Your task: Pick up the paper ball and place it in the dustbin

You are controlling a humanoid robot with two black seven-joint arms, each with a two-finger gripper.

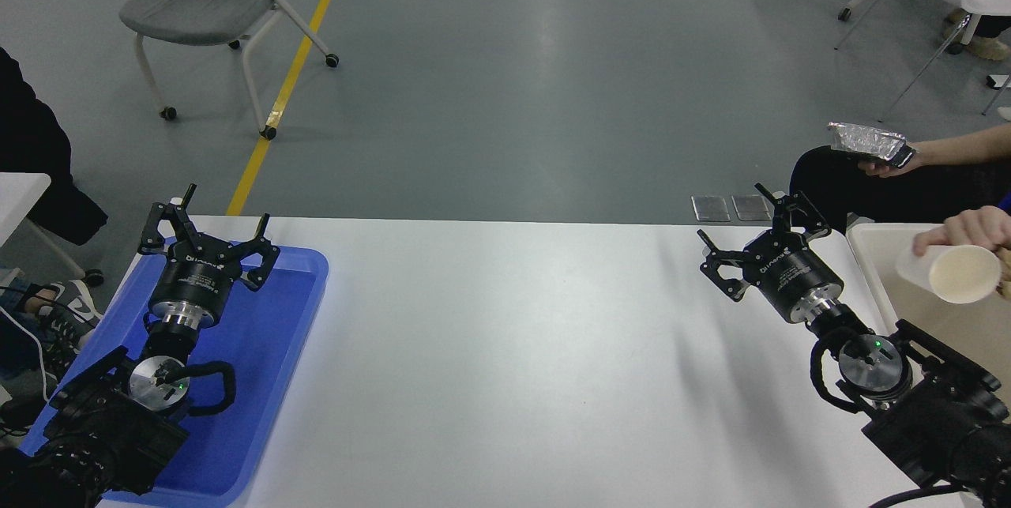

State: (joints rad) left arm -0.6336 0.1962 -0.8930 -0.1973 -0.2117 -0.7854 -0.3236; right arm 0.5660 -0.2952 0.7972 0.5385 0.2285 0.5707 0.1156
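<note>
Hovering right gripper (754,235) beside dustbin (873,271)

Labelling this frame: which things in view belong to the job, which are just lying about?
Job:
- dustbin, at the table's right edge
- right hand, open, empty, beside the dustbin
- paper ball: not in view

Lying about:
- blue tray, under the parked left hand
- white cup, held by a person over the dustbin
- foil packet, in a person's hand
</note>
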